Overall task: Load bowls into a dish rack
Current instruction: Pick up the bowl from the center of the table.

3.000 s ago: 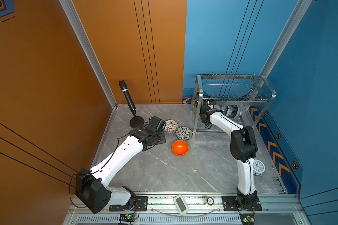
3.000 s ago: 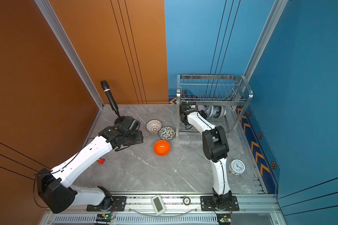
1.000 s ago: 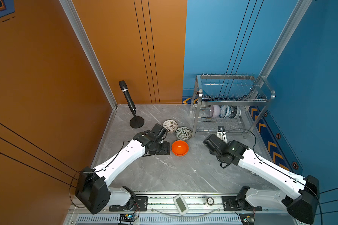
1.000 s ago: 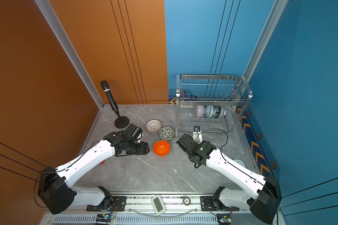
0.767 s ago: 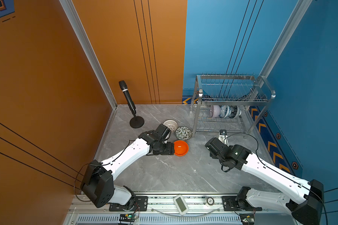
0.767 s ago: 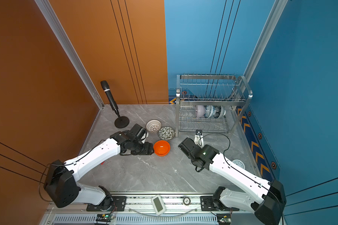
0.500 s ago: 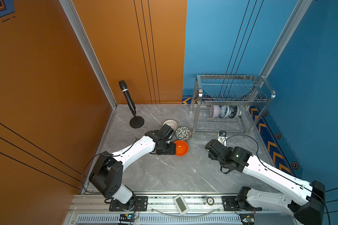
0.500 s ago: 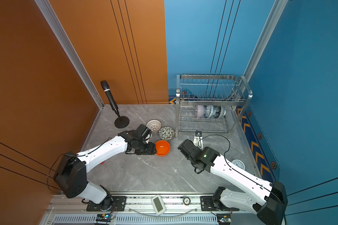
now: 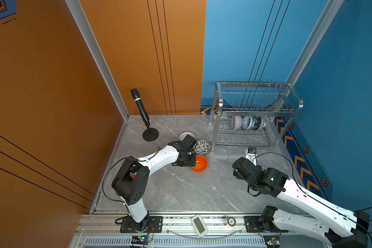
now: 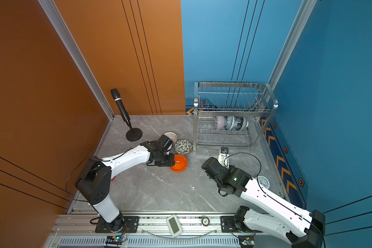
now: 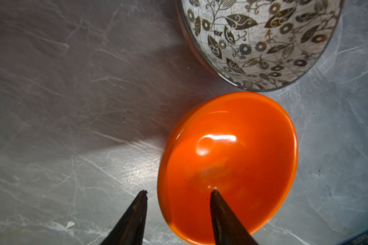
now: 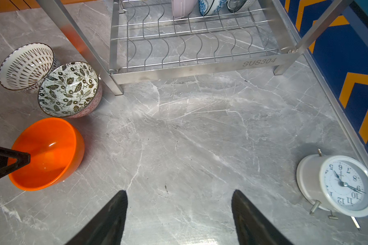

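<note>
orange bowl (image 9: 200,164) partly under left claw (image 11: 179,191)

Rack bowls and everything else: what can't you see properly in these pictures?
- Rack bowls: right wrist view, cut off by the picture's edge.
- White patterned bowl: both top views, partly behind the left arm.
- Left tool: both top views, tips under its own wrist.

Bowls in and beside the two-tier steel wire dish rack (image 9: 256,112), far right.
The pale lilac bowl (image 9: 236,122), blue-and-white floral bowl (image 9: 247,122) and dark blue bowl (image 9: 258,123) stand in its lower tier. Left of it sit the white lattice-patterned bowl (image 9: 186,135) and black-and-white leaf-patterned bowl (image 9: 203,146), with the plain orange bowl (image 9: 200,164) nearer.
</note>
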### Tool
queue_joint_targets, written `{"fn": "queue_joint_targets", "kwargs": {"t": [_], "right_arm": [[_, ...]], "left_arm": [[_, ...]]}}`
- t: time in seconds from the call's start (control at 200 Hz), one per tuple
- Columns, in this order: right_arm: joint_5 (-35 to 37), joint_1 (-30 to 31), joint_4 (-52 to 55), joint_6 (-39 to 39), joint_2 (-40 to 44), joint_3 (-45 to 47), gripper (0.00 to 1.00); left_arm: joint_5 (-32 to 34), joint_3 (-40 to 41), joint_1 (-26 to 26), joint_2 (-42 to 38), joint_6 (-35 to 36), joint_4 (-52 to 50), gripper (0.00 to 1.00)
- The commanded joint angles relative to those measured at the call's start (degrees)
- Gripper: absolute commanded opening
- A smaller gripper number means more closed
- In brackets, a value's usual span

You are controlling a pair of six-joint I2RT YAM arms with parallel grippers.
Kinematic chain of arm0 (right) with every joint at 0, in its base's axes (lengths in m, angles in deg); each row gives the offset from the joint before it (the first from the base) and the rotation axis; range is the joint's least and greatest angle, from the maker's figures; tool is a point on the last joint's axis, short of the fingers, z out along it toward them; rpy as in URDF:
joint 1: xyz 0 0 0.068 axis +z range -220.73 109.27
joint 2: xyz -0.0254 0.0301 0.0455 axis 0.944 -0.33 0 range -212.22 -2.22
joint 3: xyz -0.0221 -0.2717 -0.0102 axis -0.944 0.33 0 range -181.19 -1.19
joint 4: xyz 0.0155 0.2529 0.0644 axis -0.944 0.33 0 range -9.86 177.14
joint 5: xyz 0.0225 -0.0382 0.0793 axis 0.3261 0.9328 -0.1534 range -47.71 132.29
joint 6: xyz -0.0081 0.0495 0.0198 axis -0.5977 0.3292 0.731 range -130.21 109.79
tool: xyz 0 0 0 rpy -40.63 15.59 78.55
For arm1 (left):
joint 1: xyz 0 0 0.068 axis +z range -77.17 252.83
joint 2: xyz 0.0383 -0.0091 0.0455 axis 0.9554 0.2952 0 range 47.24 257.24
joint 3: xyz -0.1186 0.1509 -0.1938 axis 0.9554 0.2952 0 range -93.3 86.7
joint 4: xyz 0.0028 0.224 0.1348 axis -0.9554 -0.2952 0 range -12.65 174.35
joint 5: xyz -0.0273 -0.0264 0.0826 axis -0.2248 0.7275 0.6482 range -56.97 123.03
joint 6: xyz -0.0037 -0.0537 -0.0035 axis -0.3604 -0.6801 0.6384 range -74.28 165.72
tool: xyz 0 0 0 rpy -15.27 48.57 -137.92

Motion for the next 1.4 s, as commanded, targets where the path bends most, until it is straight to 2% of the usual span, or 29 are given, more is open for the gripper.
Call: {"fn": "queue_joint_targets", "kwargs": {"t": [0.0, 0.14, 0.285, 0.411, 0.556, 0.811, 0.956, 1.397], "right_arm": [[0.98, 0.23, 0.84, 1.84, 0.99, 1.32, 0.77], [0.98, 0.22, 0.86, 2.22, 1.27, 1.66, 0.77], [1.17, 0.15, 0.8, 2.39, 1.35, 1.94, 0.77], [1.18, 0.12, 0.84, 2.37, 1.17, 1.78, 0.77], [1.18, -0.04, 0.91, 2.02, 1.22, 1.71, 0.77], [-1.24, 0.13, -0.36, 1.42, 0.29, 1.37, 0.76], [-5.18, 0.99, -4.99, 0.63, -1.42, 1.09, 0.68], [-12.54, 4.73, -11.51, -1.89, -16.57, -8.08, 0.68]], "left_arm": [[2.08, -2.31, -0.36, 2.18, 0.22, -0.08, 0.45], [1.69, -3.36, -0.41, 4.18, 0.38, -0.17, 0.36], [2.35, -3.23, -0.56, 4.52, -0.76, -0.12, 0.21], [2.52, -3.07, -0.57, 5.08, -0.84, -0.12, 0.15], [2.62, -3.36, -0.64, 5.0, -0.89, -0.18, 0.0], [3.85, -2.82, -0.84, 2.5, -0.67, -1.43, 0.0], [4.18, -1.64, -1.74, -0.16, -1.06, -1.45, 0.0], [5.5, -2.0, -6.54, -5.22, -0.05, -3.44, 0.0]]}}
